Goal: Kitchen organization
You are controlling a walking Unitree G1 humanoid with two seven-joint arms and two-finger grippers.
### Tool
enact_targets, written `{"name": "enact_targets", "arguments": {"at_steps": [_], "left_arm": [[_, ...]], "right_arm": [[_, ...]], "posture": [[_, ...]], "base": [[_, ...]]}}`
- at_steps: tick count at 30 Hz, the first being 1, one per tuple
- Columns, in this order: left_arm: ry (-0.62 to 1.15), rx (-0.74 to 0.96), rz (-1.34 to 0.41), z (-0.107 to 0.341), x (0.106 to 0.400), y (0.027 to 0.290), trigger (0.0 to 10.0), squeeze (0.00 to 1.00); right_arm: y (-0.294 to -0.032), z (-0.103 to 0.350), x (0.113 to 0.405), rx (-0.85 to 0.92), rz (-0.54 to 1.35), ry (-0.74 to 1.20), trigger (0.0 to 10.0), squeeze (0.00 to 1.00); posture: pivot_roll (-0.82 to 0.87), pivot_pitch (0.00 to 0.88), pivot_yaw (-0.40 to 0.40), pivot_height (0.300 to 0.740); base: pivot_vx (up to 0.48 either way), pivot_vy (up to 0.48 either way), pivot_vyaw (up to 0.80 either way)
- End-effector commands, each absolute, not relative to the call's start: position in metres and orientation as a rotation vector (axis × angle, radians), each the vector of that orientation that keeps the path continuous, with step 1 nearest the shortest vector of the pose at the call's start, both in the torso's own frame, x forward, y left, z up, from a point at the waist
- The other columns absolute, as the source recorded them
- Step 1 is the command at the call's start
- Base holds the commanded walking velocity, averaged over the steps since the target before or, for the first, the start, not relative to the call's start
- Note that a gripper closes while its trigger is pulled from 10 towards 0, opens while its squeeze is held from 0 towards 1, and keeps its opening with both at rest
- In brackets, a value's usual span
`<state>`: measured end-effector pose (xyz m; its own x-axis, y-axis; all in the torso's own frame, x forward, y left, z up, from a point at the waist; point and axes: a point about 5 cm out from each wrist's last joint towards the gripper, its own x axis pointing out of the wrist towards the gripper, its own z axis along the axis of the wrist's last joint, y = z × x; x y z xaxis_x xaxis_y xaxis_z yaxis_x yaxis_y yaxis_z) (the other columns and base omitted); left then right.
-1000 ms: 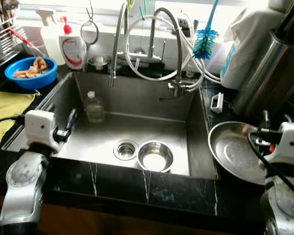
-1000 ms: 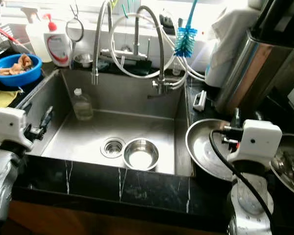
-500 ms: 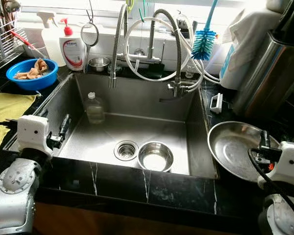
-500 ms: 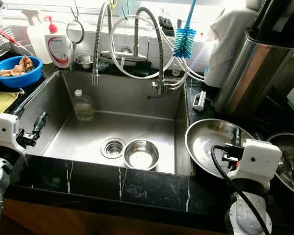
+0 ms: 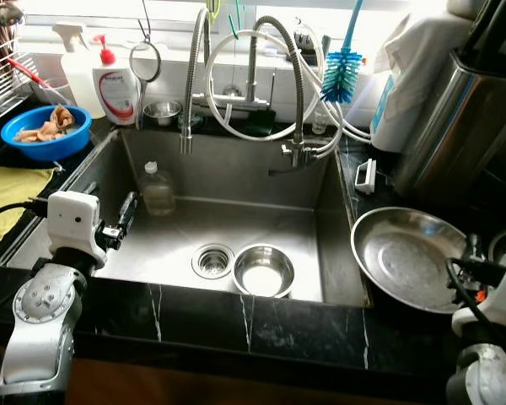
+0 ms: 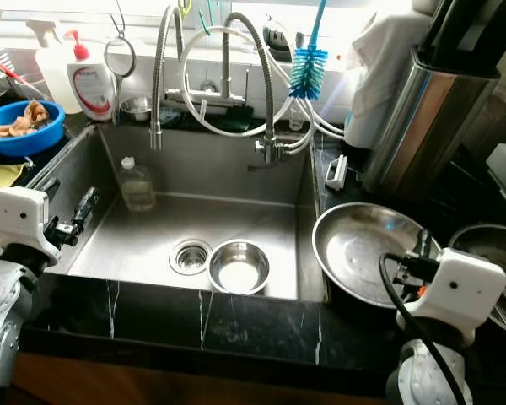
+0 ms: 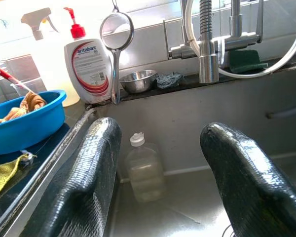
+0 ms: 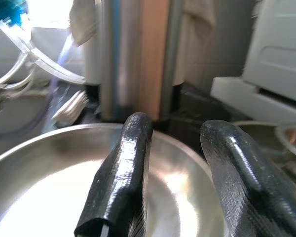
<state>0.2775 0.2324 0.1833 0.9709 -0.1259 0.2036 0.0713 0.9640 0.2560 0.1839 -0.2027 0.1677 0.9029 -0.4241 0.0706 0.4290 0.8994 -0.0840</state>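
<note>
Left eye view, sink: a deep stainless steel sink is set into a black marble-veined counter, with a round drain in its floor.
Metal canister: a tall brushed-steel cylinder stands at the right on the counter, a white cloth hanging beside it.
Large pan: a wide, shallow stainless steel pan rests on the counter just right of the sink.
Taps: two springy steel faucet necks with looping white hoses arch over the back of the sink; a blue bottle brush hangs by them.
Blue bowl: a round blue plastic bowl holding a brownish-orange cloth sits on the left counter, beside a yellow cloth.
Soap bottles: a white pump bottle with a red cap and a white spray bottle stand on the back ledge, a small wire strainer hanging next to them.
Small bowl: a small round stainless steel bowl lies on the sink floor, touching the right side of the drain.
Clear bottle: a small clear plastic bottle with a white cap stands upright in the sink's back left corner.
Left gripper: held over the sink's left edge, pointing toward the clear bottle; fingers spread wide, holding nothing.
Right gripper: poised low over the near rim of the large pan; fingers parted a moderate way, holding nothing.
</note>
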Motion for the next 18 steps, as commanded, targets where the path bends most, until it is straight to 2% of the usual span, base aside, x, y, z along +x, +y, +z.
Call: {"name": "enact_targets", "arguments": {"at_steps": [1,6,11,18], "left_arm": [[-0.213,0.246,-0.111,0.184,0.282,0.230,10.0,0.00],[-0.217,0.235,-0.118,0.185,0.285,0.228,10.0,0.00],[-0.216,0.227,-0.133,0.184,0.285,0.225,10.0,0.00],[-0.217,0.218,-0.137,0.183,0.287,0.223,10.0,0.00]], "right_arm": [[-0.192,0.170,0.179,-0.060,-0.434,-0.043,10.0,0.00],[-0.190,0.158,0.167,-0.026,-0.464,0.031,10.0,0.00],[-0.191,0.152,0.155,-0.065,-0.450,0.054,10.0,0.00],[-0.199,0.148,0.148,0.058,-0.534,0.051,10.0,0.00]], "posture": [[-0.04,0.000,-0.007,0.740],[-0.05,0.000,-0.007,0.740],[-0.05,0.000,-0.007,0.740],[-0.05,0.000,-0.011,0.740]], "base": [[0.000,0.000,0.00],[0.000,0.000,0.00],[0.000,0.000,0.00],[0.000,0.000,0.00]]}}
